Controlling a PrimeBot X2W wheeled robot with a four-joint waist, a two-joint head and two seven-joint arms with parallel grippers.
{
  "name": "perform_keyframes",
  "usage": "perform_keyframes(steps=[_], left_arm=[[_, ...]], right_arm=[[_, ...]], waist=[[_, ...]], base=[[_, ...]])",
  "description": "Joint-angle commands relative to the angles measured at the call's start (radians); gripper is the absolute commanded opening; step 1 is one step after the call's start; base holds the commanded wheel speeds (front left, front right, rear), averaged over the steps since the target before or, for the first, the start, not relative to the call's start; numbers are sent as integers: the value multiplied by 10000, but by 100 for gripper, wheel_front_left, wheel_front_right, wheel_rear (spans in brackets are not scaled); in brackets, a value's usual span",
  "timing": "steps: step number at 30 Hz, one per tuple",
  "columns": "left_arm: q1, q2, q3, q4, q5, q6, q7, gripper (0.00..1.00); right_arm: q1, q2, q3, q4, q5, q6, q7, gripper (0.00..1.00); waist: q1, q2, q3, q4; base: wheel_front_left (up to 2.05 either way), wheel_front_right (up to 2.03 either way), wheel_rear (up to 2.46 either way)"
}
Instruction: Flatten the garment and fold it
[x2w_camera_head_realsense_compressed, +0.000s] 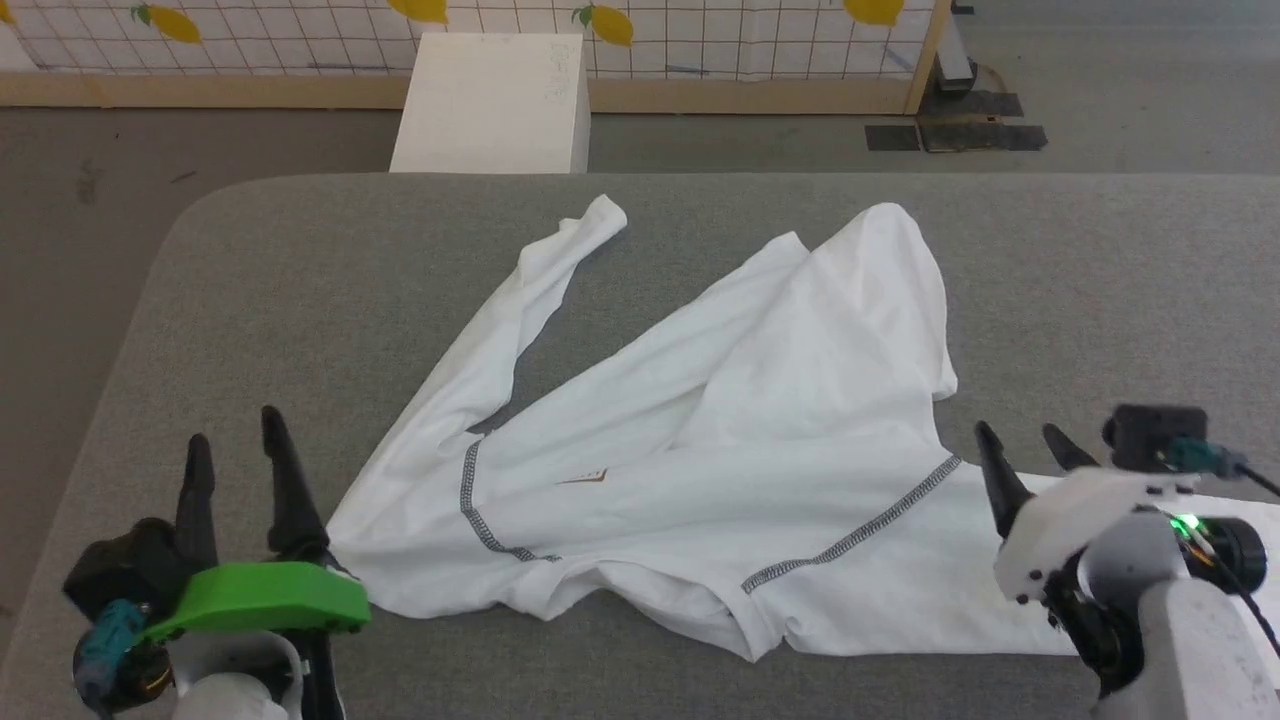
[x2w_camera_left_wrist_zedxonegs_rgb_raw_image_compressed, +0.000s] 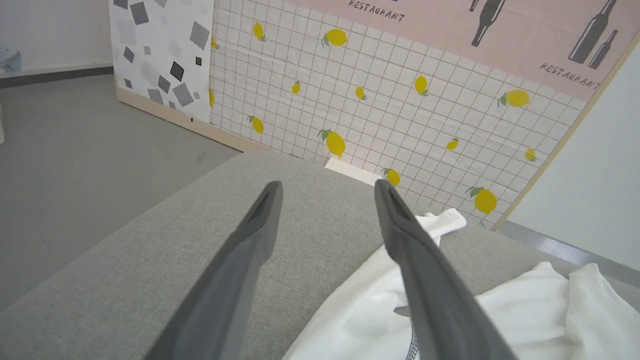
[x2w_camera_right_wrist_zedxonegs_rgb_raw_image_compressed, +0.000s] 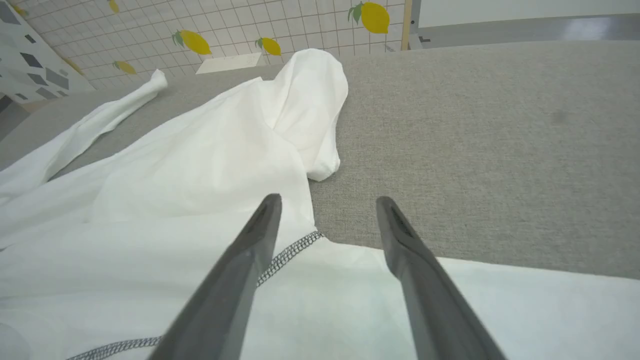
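While the left gripper (x2w_camera_head_realsense_compressed: 234, 428) hangs over the near left part of the grey fabric-covered table (x2w_camera_head_realsense_compressed: 300, 260), its two long dark fingers stand apart with nothing between them; the thin white long-sleeved shirt with dark grey zigzag seams (x2w_camera_head_realsense_compressed: 700, 450) starts just beside its right finger, outside the jaws; one sleeve runs away toward the far edge, beyond which a rigid white box (x2w_camera_head_realsense_compressed: 490, 100) stands on the floor; the body lies rumpled across the middle of the table, rising to a bunched fold at the far right; the other sleeve stretches along the near edge beneath the right gripper (x2w_camera_head_realsense_compressed: 1018, 430), whose fingers are likewise spread and empty, the cloth lying below both; whether they touch it cannot be told.
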Motion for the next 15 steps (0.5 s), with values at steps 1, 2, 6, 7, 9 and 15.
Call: perform_keyframes(steps=[1, 2, 6, 7, 9, 15], left_arm=[[-40, 86, -200, -64, 513, -32, -98, 100], [-25, 86, -310, -110, 763, -29, -128, 100], [-26, -111, -697, -209, 1466, -47, -180, 100], [-84, -199, -786, -286, 1596, -85, -184, 100], [-194, -387, -946, -382, 1745, -159, -188, 100], [-640, -772, -1303, -417, 1963, -384, -191, 100]], right_arm=[[-636, -41, 249, 46, -281, -11, 549, 100], [-918, -75, 417, 138, -371, -11, 935, 100], [-2355, -396, 1222, 874, -722, -11, 2333, 100], [-2751, -487, 1342, 1165, -776, -11, 2597, 100], [-3390, -737, 1481, 1751, -987, -11, 3005, 100], [-4556, -1254, 2176, 3190, -1143, -11, 3462, 100]], waist=[[0, 0, 78, 70], [0, 0, 126, 107], [0, 0, 492, 364], [0, 0, 650, 507], [0, 0, 948, 801], [0, 0, 1713, 1573]], base=[[0, 0, 0], [0, 0, 0], [0, 0, 0], [0, 0, 0], [0, 0, 0], [0, 0, 0]])
